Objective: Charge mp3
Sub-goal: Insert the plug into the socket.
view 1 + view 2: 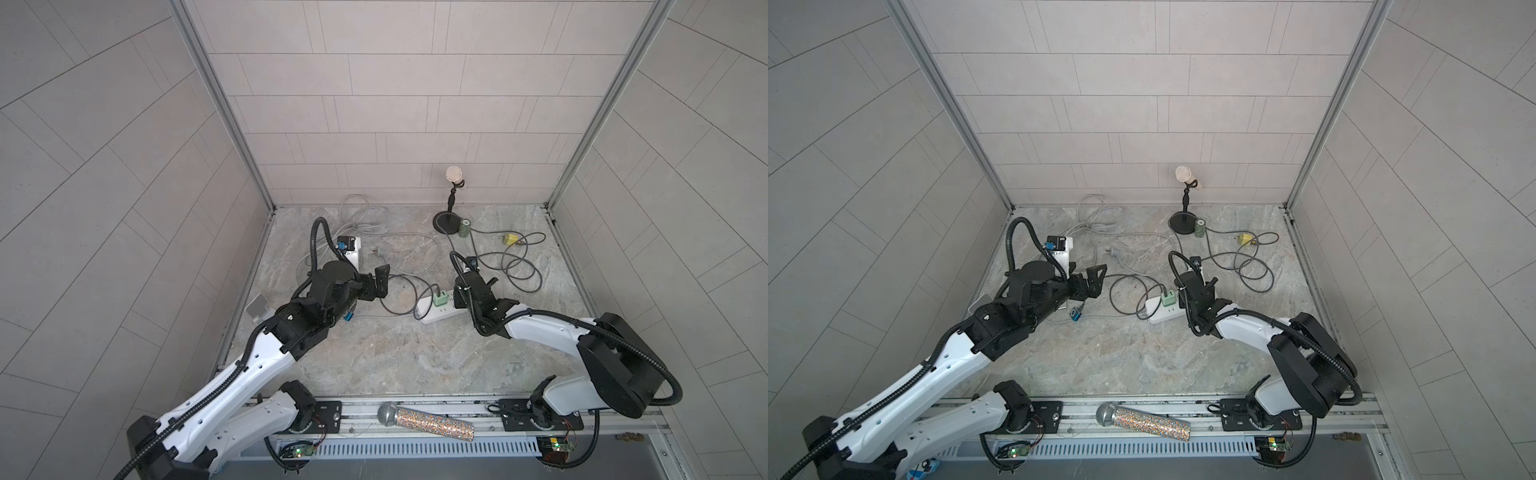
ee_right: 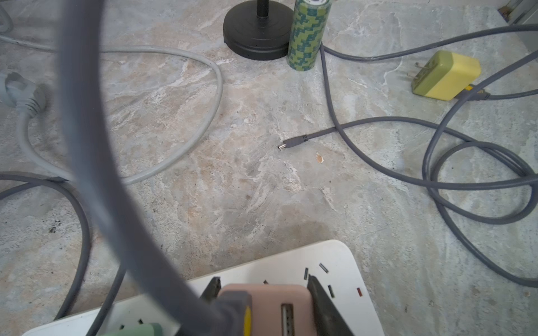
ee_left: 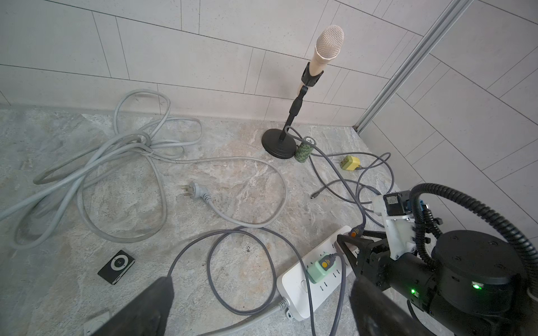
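Lying flat, wheel up, on the floor, the mp3 player aims its long axis roughly at the grey plug; left gripper spread wide nearby; right gripper pinching the pink charger on the power strip.

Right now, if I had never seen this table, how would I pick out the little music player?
Find the white power strip on the marbled tabletop, then the heap of pale grey cable. The mp3 player lies flat on bare stone beside that heap's outer loop, touching no cable. It is the only small black slab with a round grey wheel.
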Action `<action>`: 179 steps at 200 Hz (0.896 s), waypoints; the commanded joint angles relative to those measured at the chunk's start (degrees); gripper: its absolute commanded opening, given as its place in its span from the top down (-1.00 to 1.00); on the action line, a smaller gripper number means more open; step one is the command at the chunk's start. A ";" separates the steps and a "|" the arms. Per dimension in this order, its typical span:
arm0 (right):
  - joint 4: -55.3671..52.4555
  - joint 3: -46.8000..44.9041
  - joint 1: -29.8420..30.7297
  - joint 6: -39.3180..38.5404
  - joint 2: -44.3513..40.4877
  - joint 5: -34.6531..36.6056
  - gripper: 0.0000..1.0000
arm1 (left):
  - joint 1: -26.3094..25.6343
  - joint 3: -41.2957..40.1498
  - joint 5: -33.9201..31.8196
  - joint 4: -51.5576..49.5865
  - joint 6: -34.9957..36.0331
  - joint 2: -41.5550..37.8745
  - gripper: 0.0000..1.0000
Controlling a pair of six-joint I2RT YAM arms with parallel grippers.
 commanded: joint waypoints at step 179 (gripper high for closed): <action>-8.41 -8.43 7.76 13.82 4.01 -7.66 1.00 | -0.55 -13.48 24.89 11.92 -18.31 11.23 0.01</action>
